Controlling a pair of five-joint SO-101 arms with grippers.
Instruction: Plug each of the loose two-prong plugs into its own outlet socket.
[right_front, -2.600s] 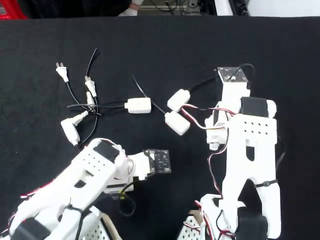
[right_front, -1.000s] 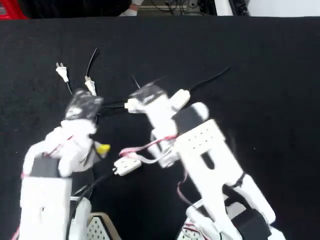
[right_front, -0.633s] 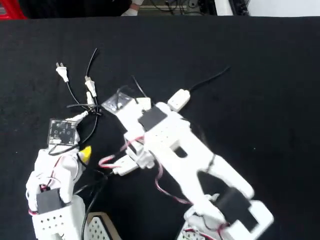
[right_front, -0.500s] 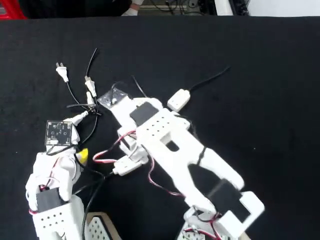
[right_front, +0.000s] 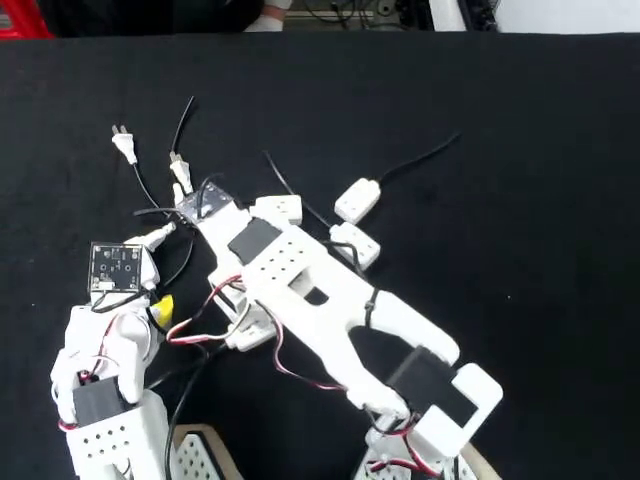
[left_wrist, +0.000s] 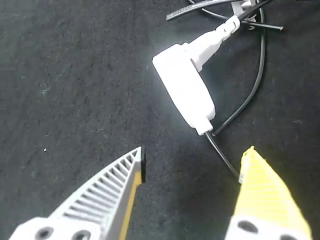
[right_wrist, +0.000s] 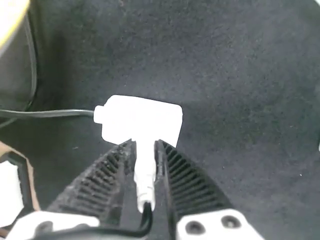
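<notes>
Black cloth table (right_front: 520, 150); red object (right_front: 18, 18), white surface (right_front: 570, 15) beyond far edge.

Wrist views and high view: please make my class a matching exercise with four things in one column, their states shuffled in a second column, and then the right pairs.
Column one
1. left gripper
2. right gripper
3. far-left plug
4. socket block

Column two
A. shut on a thin white plug
B. lies loose on the black table, prongs bare
C. open, with one yellow finger
D. seated plug at one end, black cable at the other

Pairs: 1-C, 2-A, 3-B, 4-D
</notes>
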